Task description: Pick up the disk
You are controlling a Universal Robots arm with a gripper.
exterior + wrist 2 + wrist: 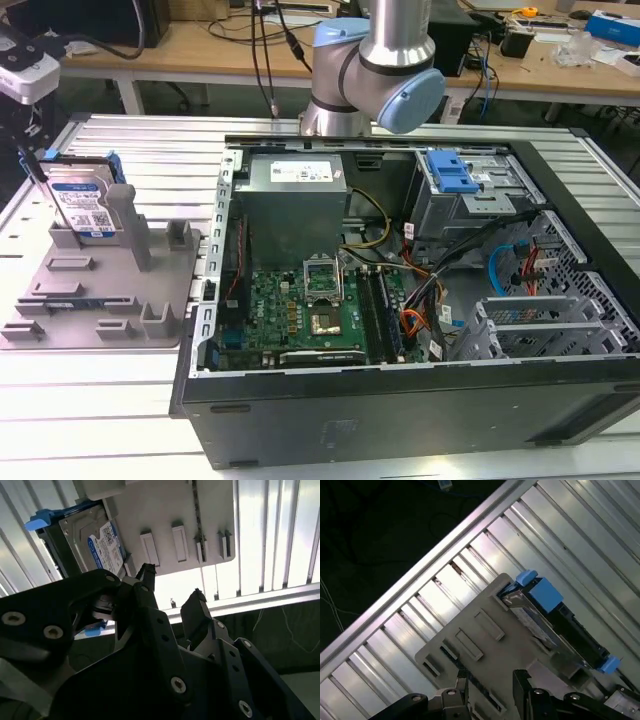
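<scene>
The disk (85, 205) is a silver drive with a blue-and-white label and blue side rails. It stands on edge at the back of the grey holder tray (100, 300), at the exterior view's left. My gripper (32, 160) hangs just beside the disk's outer side, a little above the tray. In both wrist views the black fingers are spread apart with nothing between them: gripper (171, 586), gripper (490, 680). The disk (102, 545) lies beyond the fingertips, apart from them, and the disk (535, 620) sits at the tray's (470, 630) edge.
An open computer case (400, 400) takes up the middle and right of the ribbed aluminium table (150, 150), with a motherboard (310, 310), a power supply (295, 195) and a blue drive-bay bracket (455, 175). The arm's base (370, 70) stands behind the case.
</scene>
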